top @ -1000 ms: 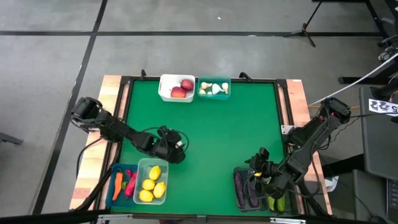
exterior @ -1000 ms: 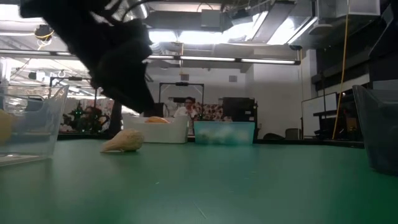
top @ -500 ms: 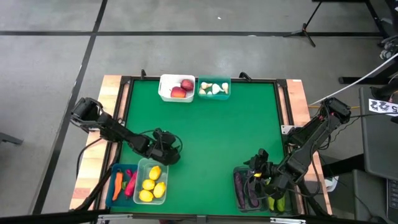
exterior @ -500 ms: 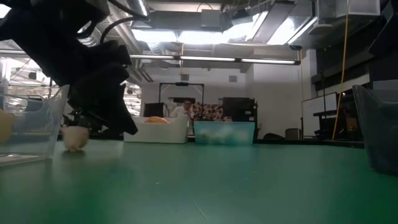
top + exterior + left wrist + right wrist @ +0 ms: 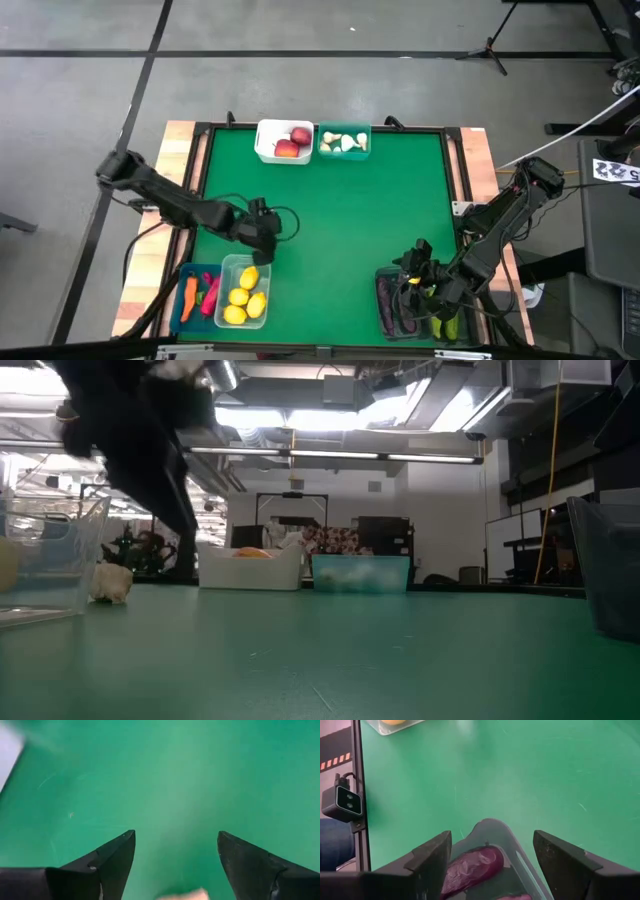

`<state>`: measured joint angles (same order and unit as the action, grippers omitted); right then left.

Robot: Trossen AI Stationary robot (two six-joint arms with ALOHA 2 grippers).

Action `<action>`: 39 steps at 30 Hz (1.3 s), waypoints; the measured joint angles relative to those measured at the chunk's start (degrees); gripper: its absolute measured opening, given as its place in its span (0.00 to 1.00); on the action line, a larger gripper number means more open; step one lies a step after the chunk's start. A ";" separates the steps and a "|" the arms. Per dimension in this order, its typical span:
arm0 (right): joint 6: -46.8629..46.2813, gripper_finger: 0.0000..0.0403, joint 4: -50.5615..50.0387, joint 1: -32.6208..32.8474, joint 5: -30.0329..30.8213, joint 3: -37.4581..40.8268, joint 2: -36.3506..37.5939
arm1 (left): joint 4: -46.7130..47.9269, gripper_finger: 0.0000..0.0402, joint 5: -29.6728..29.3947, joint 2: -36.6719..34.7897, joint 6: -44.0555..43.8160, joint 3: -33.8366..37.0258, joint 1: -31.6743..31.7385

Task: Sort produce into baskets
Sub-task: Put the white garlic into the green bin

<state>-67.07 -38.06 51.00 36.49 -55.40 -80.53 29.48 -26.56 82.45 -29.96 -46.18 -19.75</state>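
- Left end effector (image 5: 265,232) hovered near the bench's left front corner, fingers spread, nothing pinched.
- A loose garlic (image 5: 110,582) lay on the bench beside the clear bin (image 5: 245,291) of lemons.
- Judgement: garlic pickup was in hand; next, close on it and carry it to the teal bin (image 5: 345,143) at the back edge.
- Right end effector (image 5: 418,283) waited spread above the eggplant bin (image 5: 490,832).

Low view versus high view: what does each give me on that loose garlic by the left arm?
Only the low view shows the garlic itself, lying on the green mat beside the clear pale green bin. Only the high view shows all the lemons in that bin, the carrot in the blue bin, and the right end effector over the dark bins. Both show the left arm, the white bin and the teal bin.
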 joint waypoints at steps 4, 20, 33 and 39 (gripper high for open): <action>0.02 0.70 0.03 0.00 0.04 0.00 0.02 | 6.37 0.69 8.94 -7.55 13.01 -1.09 0.98; -1.79 0.70 0.72 -0.01 2.10 0.00 0.02 | 21.48 0.69 20.93 -9.00 42.67 -1.06 9.14; -3.65 0.70 0.78 -0.01 2.10 0.00 0.02 | 16.59 0.69 24.38 -0.29 55.53 -1.06 10.08; -3.65 0.70 0.83 -0.01 2.02 0.00 0.02 | 16.26 0.69 25.95 4.61 55.66 -1.06 10.08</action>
<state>-70.72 -37.22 50.98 38.51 -55.40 -80.51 45.74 -0.61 87.06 25.70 -47.24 -9.67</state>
